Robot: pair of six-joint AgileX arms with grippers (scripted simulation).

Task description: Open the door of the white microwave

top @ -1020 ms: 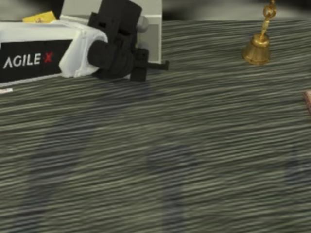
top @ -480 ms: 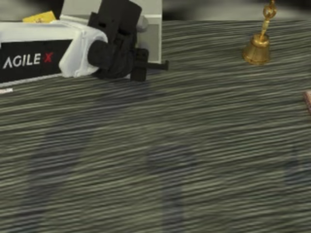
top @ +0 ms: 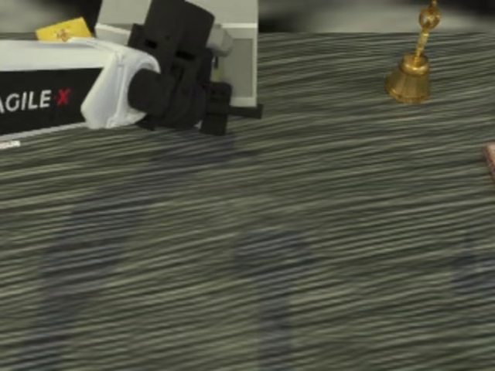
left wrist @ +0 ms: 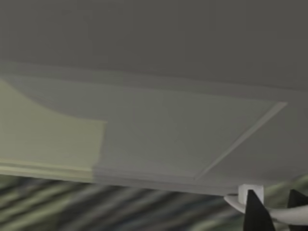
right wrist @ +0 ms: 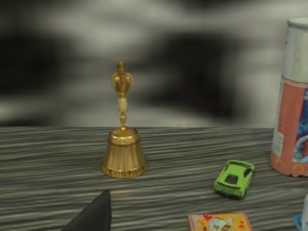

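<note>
The white microwave [top: 241,31] stands at the table's far left edge, partly hidden by my left arm. My left gripper [top: 249,112] reaches in at its front corner. In the left wrist view the door [left wrist: 144,130] fills the picture as a flat pale panel with a grey window. My left gripper [left wrist: 274,214] has its two black fingertips on either side of the door's thin white handle strip [left wrist: 276,213], shut on it. My right arm is out of the top view; only one dark fingertip [right wrist: 96,216] shows in the right wrist view.
A small yellow flat packet [top: 63,29] lies behind my left arm. A brass bell [top: 408,77] stands at the far right, with a red card [top: 490,158] at the right edge. The right wrist view also shows a green toy car [right wrist: 234,178] and a tall can [right wrist: 291,96].
My left arm has drawn back to the left, and its gripper has shifted slightly left and nearer with the handle in it. Bell and card have not moved.
</note>
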